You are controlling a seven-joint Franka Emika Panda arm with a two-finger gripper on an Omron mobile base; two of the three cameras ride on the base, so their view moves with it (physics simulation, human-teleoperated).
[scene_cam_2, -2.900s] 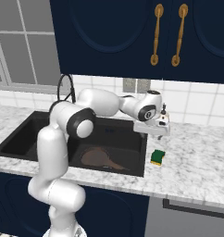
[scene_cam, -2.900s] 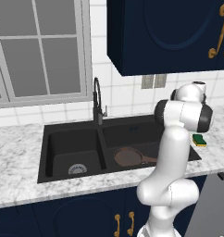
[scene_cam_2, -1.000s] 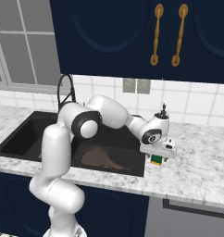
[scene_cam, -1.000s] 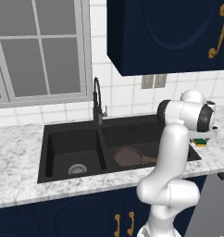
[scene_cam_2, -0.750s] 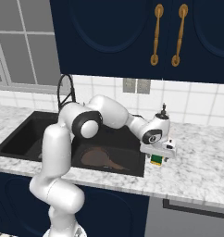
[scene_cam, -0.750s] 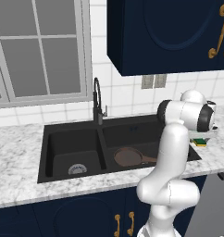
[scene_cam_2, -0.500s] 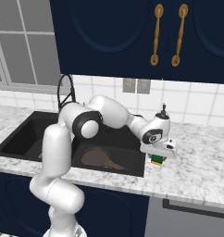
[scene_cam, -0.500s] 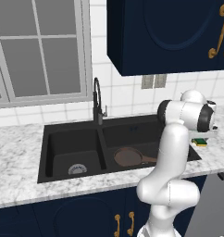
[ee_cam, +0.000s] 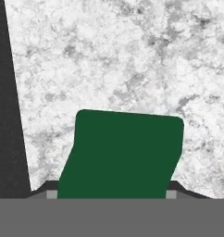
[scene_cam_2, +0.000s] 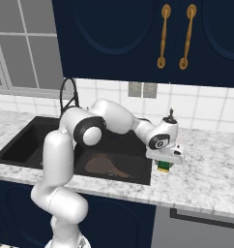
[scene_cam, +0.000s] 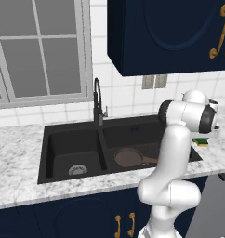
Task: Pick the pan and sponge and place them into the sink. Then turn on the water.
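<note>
The pan (scene_cam: 129, 157) already lies in the right basin of the sink (scene_cam: 54, 163), so the sponge (ee_cam: 121, 155) is the step in hand. It sits on the marble surface (scene_cam_2: 211, 174) just right of the sink, the fingers (scene_cam_2: 165, 162) closed on its sides. Next, I'd say, comes a clean lift and a carry over the rim.

No text, label, brand, number or sign can be read anywhere in these views. The cabinet doors (scene_cam_2: 138, 38), the tiled wall (scene_cam_2: 206, 109) and the marble tabletop (ee_cam: 132, 55) are all left blank, and nothing is printed on the green face of the sponge (ee_cam: 123, 155).
</note>
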